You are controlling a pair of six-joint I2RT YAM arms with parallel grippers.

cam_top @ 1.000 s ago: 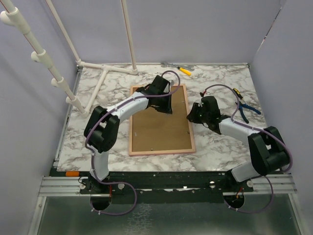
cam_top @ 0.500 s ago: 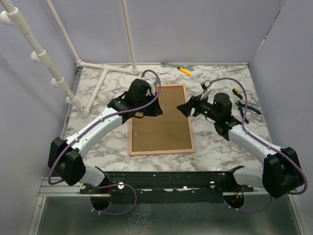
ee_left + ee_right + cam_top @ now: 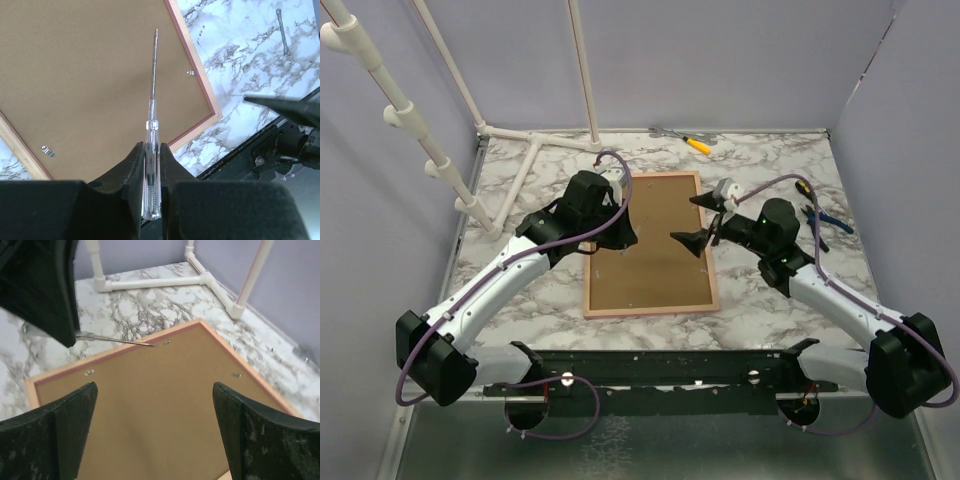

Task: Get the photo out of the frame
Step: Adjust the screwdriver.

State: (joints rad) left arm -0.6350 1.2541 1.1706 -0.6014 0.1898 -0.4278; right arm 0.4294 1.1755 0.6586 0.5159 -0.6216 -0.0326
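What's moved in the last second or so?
The left gripper, shut on a screwdriver, moved left from over the frame's far end to its left edge as that arm drew back and up. The right gripper, open, moved left from beside the frame to above its back. The frame itself stayed put.

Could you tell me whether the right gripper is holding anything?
No, the right gripper has jaws open and empty above the frame.

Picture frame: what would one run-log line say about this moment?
frame: flat, brown back up | left pincer: shut on screwdriver, tip over back | right pincer: open above frame | photo: not visible
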